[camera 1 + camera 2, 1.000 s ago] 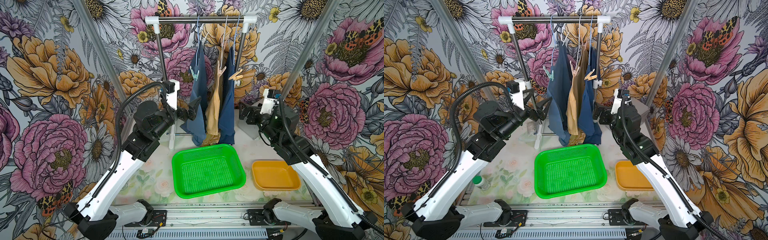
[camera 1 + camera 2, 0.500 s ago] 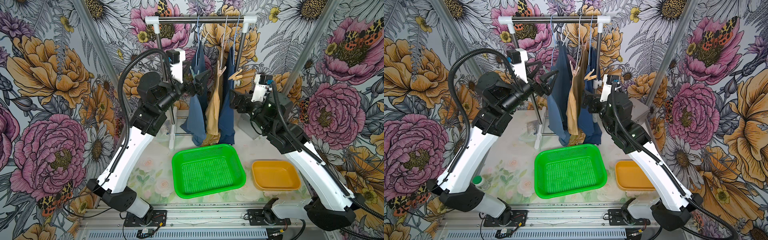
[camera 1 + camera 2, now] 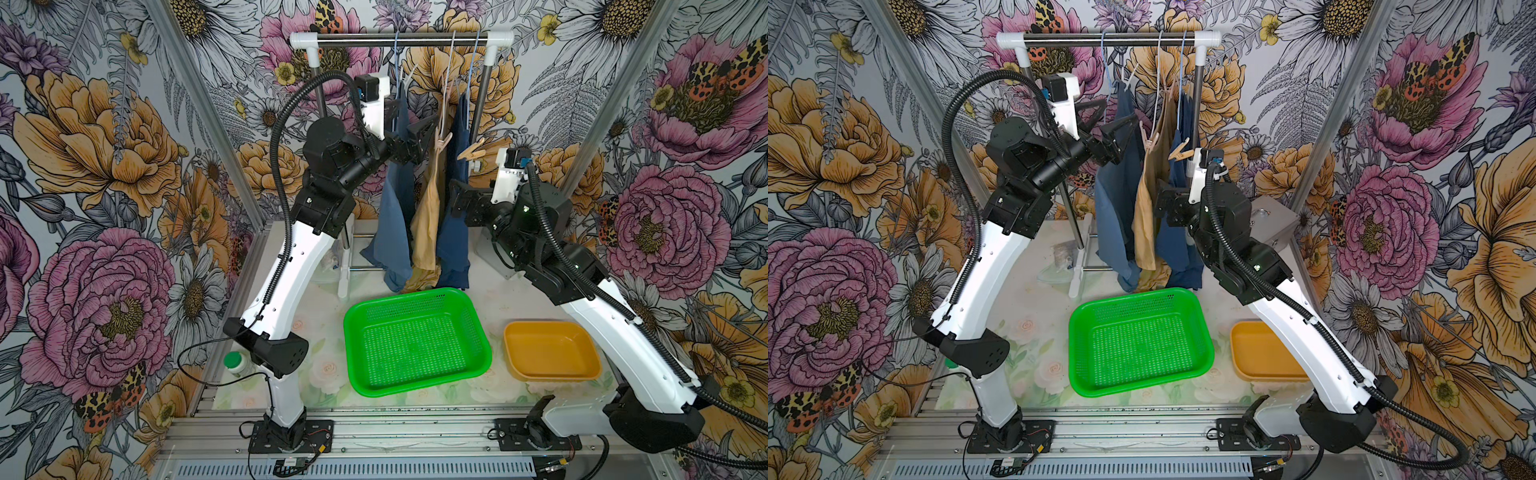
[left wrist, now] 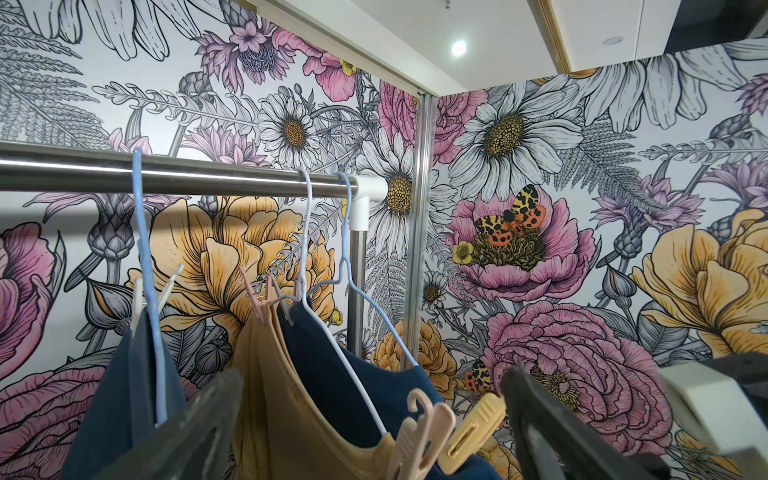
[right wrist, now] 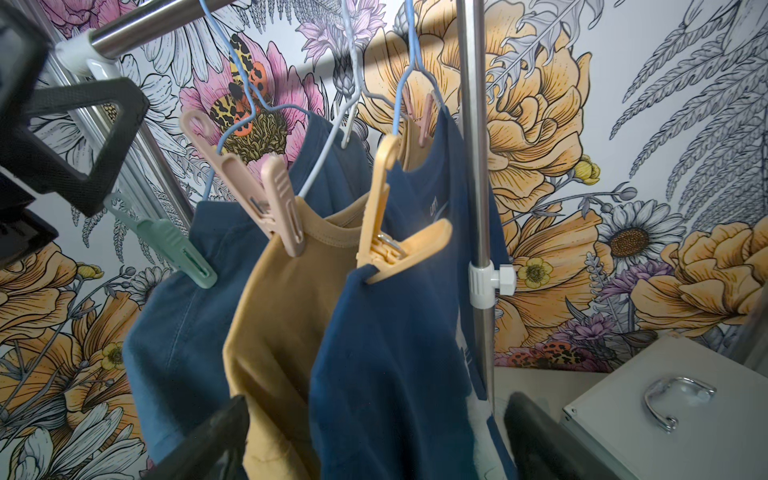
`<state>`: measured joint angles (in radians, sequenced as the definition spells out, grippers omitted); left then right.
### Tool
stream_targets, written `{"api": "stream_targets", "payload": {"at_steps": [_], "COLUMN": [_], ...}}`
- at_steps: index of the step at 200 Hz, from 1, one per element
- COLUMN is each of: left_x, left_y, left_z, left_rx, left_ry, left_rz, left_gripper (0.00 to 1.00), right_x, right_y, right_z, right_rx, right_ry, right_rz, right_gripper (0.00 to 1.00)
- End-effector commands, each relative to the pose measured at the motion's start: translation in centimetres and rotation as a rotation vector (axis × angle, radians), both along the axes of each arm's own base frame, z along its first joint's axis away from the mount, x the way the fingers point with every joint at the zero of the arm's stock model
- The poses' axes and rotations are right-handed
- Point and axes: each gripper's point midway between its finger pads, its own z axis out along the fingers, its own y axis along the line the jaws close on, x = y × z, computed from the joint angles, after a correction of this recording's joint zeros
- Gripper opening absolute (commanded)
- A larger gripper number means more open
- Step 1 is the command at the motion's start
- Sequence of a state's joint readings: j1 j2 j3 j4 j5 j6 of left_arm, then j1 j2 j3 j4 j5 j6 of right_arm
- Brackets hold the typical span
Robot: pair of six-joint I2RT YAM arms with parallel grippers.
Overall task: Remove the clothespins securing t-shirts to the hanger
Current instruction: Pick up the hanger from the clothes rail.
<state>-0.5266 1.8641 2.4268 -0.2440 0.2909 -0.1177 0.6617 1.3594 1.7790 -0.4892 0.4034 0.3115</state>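
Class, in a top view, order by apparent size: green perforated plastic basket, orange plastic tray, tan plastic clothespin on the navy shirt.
Largest: green perforated plastic basket
Then: orange plastic tray
Smallest: tan plastic clothespin

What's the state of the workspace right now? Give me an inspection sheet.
Surface: floral tabletop carries the clothes rack.
Job's things: slate blue t-shirt, tan t-shirt, navy t-shirt hang there; mint clothespin, pink clothespin, yellow clothespin clipped on.
Clutter: empty green basket, empty orange tray, capped bottle, grey metal box.
Grippers: left gripper open beside the blue shirt; right gripper open below the yellow pin.
Cables: black hose arcs along each arm; thin wire by left base.
Surroundings: floral wallpaper.
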Motion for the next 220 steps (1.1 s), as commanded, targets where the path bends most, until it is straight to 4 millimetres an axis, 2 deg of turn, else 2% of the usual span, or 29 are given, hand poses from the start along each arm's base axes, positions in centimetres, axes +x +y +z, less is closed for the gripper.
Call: {"api": "stream_targets", "payload": {"at_steps": [1,40,86,163,220], "left_x": [0.2,0.7,-0.2,-0.9,-0.3], "left_y": [-0.5,-0.7,-0.8,-1.1,-1.9], "left_z": [-0.4,-0.4,0.0,0.5,0.3], "left_rx": [-0.002,-0.006,0.017,0.025,0.024], "left_ry": [0.031,0.029,0.002,-0.021,-0.014], "left_rz": [-0.039,-0.037,-0.020,0.011,0.014], "left_gripper": [0.99,0.99,0.99,0.99,0.99], "right_x": [0.5,0.8,1.0,2.3,3.4], "right_y": [-0.8,-1.9,-3.3,-3.5,-3.1], "right_z": [0.1,0.1,-0.5,-0.4,-1.2], "right_rx": [-0.049,-0.060,-0.078,-0.089,-0.108], "right_ry": [0.026,0.042,0.069,0.069,0.086], "right_rz": [-0.067,-0.114,-0.129,-0.097,-0.077], "right_gripper": [0.93,0.82,0.67,0.38,0.30]}}
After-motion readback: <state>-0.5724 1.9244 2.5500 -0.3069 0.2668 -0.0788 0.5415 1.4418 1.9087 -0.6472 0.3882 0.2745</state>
